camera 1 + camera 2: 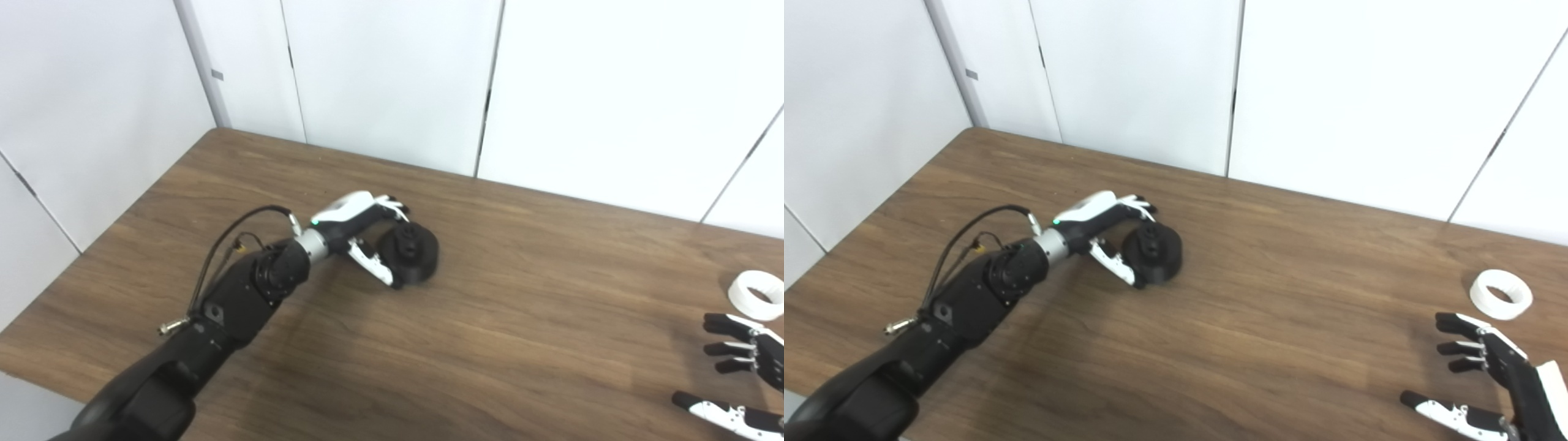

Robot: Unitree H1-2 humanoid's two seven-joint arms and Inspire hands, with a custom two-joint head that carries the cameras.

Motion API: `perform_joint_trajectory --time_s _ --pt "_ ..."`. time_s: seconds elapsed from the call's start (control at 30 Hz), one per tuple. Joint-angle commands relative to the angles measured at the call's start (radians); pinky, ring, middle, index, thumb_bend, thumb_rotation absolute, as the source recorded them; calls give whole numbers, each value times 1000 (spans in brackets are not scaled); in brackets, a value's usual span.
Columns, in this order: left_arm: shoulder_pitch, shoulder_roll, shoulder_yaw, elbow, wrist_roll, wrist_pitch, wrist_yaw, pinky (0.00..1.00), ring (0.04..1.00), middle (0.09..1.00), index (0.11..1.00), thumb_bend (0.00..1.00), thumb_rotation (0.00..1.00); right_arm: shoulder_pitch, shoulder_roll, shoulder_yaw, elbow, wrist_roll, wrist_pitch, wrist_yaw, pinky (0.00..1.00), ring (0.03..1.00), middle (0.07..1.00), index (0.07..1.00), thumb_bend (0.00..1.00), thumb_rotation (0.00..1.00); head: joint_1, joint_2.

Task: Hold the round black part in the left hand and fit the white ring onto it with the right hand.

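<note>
The left hand [361, 229] is reaching across the bench [520, 294] and cupping the round black part [409, 252], fingers above it and thumb below; whether the grip is bearing load cannot be told. The part is sitting tilted on the bench, well away from the white ring [1500, 294]. The right hand [1494, 380] is hovering just short of the ring, fingers spread wide and holding nothing. The bench is showing dark wood grain; white wall panels [1335, 92] are standing behind the ring.

My left hand [1111, 236] cups black part [1153, 253] on table [1274, 294] | right hand [1488, 383] spread, near ring [1500, 294]
</note>
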Motion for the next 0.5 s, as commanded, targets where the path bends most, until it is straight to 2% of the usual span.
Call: perform_joint_trajectory --time_s 0.0,0.17,0.37,0.47 --pt "14 -2 -28 -20 17 0 -52 1000 1000 933 487 522 74 -30 -18 -6 -29 4 -11 -3 553 649 745 742 709 76 1 1" --pt "39 -27 -65 -81 5 -54 -83 1000 1000 947 488 521 76 -32 -18 -5 -30 5 -12 -3 546 649 746 742 710 76 -9 5" --pt "66 -53 -103 -182 -11 -43 -150 1000 1000 955 488 521 76 -33 -15 -4 -35 5 -9 -3 550 650 746 740 714 74 -19 10" --pt "81 -73 -121 -227 -3 -56 -157 1000 1000 947 488 521 76 -35 -13 -3 -34 7 -15 -4 554 650 745 738 716 65 -22 12"
